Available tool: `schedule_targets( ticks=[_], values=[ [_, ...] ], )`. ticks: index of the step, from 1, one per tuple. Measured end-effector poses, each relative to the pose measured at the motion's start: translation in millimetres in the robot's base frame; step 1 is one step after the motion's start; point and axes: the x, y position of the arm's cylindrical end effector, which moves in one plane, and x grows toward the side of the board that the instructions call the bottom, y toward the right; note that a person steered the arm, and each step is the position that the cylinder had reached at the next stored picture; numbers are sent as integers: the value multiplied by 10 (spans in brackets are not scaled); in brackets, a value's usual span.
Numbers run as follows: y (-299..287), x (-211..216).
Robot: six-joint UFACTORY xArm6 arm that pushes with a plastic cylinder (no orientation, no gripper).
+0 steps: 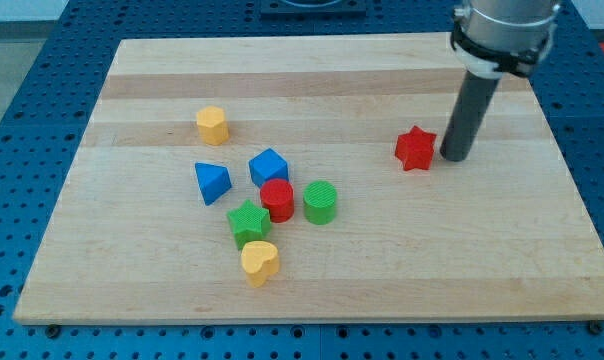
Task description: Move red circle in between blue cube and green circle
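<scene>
I am counting seven blocks lying on the wooden board [132, 270]: two red, two blue, two green... and two yellow, making eight in fact. The red circle [277, 199] is sitting in the cluster at the view's centre-left, a short upright cylinder with a flat top. It is sitting just below the blue cube [268, 166], touching or nearly touching it, and just beside the green circle [320, 202] on the view's right. The green star [248, 222] is pressing close at its lower left; I cannot tell whether they are touching. The blue triangle [212, 182] is lying left of the cube. One yellow block [212, 124] is standing apart toward the view's top; the yellow heart [259, 262] is lying below the green star. The red star [415, 148] is sitting alone at the view's right.

My tip [454, 158] is moving just right of the red star, well apart from the cluster. The rod is carrying no jaws and holding nothing. The arm's upper part is being cut off by the view's top edge.
</scene>
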Motion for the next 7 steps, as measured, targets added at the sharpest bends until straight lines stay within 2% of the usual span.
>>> schedule_targets(
  ticks=[1, 2, 3, 4, 5, 6, 7],
  values=[
    [-844, 1],
    [-1147, 138],
    [-521, 1080],
    [-1573, 1873],
    [-2229, 1935],
    [-1896, 1487],
    [-2499, 771]
  ],
)
